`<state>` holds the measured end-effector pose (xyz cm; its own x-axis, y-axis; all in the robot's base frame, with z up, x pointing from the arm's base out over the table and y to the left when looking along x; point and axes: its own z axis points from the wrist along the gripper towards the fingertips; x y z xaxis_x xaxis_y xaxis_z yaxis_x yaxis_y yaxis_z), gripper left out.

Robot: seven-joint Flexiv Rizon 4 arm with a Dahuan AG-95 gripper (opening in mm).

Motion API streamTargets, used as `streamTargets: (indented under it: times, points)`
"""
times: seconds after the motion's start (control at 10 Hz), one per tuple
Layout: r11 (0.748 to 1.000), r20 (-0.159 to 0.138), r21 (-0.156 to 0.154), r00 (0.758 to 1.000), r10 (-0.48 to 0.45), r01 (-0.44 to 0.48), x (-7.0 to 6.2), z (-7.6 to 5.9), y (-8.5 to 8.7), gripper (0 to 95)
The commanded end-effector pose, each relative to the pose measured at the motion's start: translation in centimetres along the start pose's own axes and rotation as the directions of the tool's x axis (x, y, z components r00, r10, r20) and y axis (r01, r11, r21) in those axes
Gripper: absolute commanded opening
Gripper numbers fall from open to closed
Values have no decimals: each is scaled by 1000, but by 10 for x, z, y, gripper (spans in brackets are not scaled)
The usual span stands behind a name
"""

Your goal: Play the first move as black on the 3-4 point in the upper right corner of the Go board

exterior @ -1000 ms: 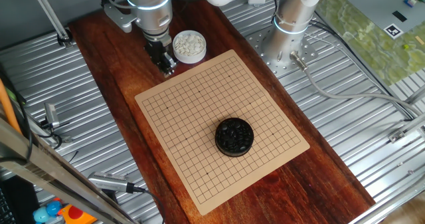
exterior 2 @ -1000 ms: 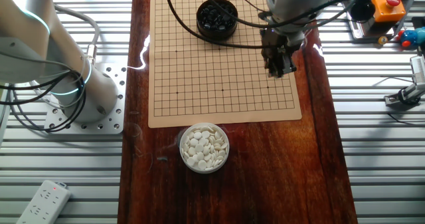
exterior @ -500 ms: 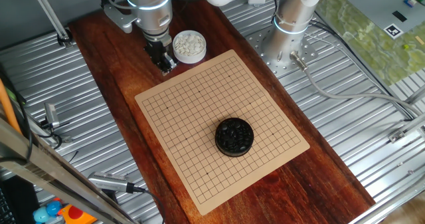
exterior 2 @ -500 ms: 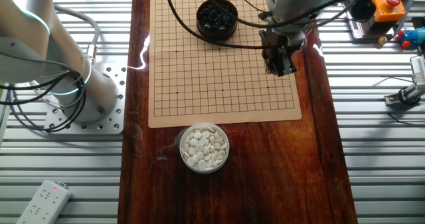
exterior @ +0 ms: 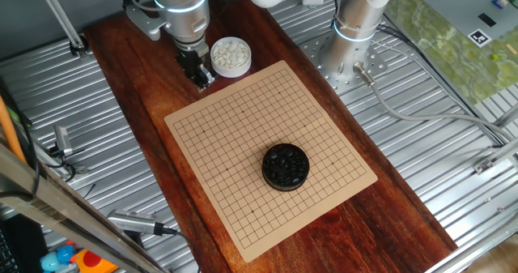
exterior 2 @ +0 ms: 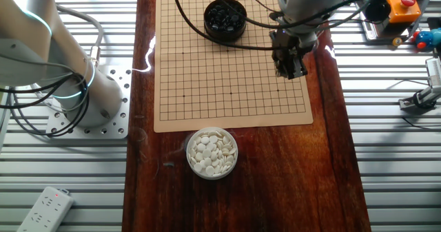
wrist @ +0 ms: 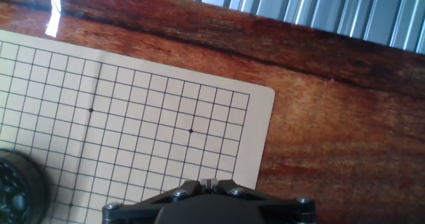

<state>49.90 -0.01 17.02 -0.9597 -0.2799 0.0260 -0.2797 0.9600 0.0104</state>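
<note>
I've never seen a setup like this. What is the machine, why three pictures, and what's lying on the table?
The machine is a silver jointed robot arm ending in a small black two-finger gripper. Two pictures come from fixed cameras looking at the table from opposite sides; the third comes from a camera on the hand itself, looking down past the fingers. On the dark reddish wooden table lies a flat tan Go board with a black grid. A round black bowl of glossy black stones sits on the board; a white bowl of white stones sits beside it. The gripper hovers near one board corner. No stone has been played, and whether the fingers hold one cannot be seen.
</note>
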Motion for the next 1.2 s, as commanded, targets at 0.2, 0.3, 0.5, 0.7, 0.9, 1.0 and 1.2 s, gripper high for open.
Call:
streamTargets:
  times: [0.2,0.3,0.5,0.7,0.9,1.0,1.2]
  points:
    - [1000,-32,-13,999,8,-8,-1,0,0,0]
    - [1000,-49,-22,999,18,-19,-1,0,0,0]
    - [999,-98,-39,995,15,-19,-1,0,-1,0]
    - [998,-132,-67,991,9,-18,-7,-2,-5,0]
    - [996,-146,-84,988,-44,32,-17,-3,-16,0]
    - [995,-153,-90,987,-54,41,-21,-2,-19,0]
    - [994,-175,-96,982,-68,52,-29,1,-25,0]
